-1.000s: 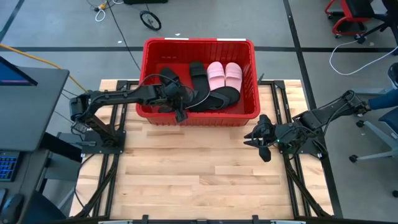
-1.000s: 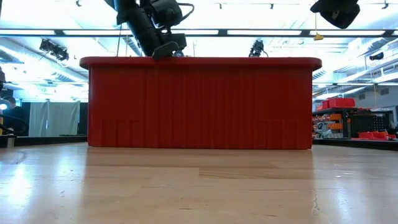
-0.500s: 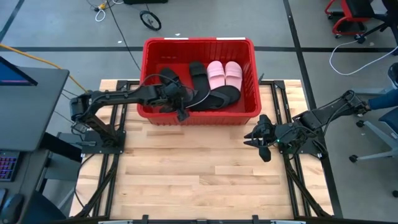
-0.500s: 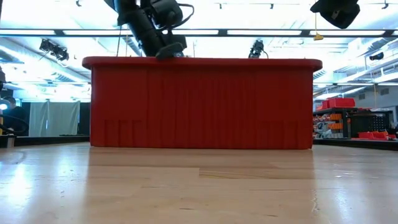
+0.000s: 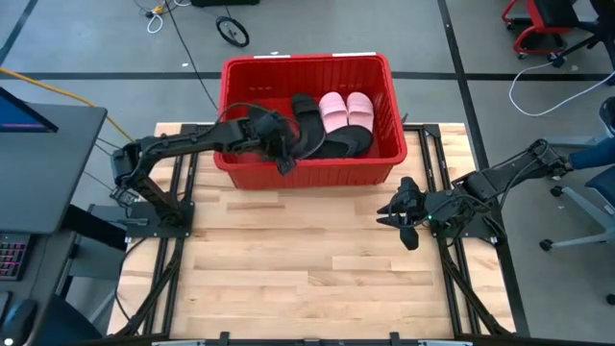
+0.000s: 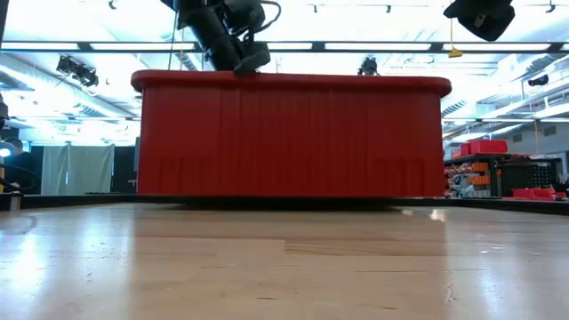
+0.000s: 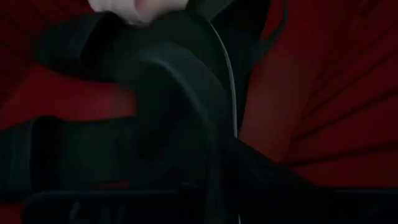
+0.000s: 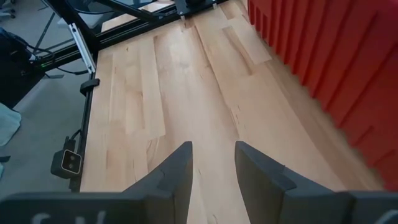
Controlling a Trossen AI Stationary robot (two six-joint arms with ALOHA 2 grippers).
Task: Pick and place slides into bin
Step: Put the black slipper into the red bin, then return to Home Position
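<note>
The red bin [image 5: 309, 168] stands at the table's far edge, holding pink slides [image 5: 346, 111] and black slides [image 5: 322, 144]. The left gripper [image 5: 281, 159] reaches inside; its fingers cannot be told, perhaps narrow. The right gripper [image 8: 211, 168] hovers apart, fingers parted and empty.

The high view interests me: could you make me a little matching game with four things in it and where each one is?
Things:
1. pink slides
2. left tool
3. right tool
4. red bin

Places:
A. far end of the table
B. over bare wood, right of the table
C. inside the bin, right part
D. at the bin's near wall, by black slides

Pairs: 1-C, 2-D, 3-B, 4-A
</note>
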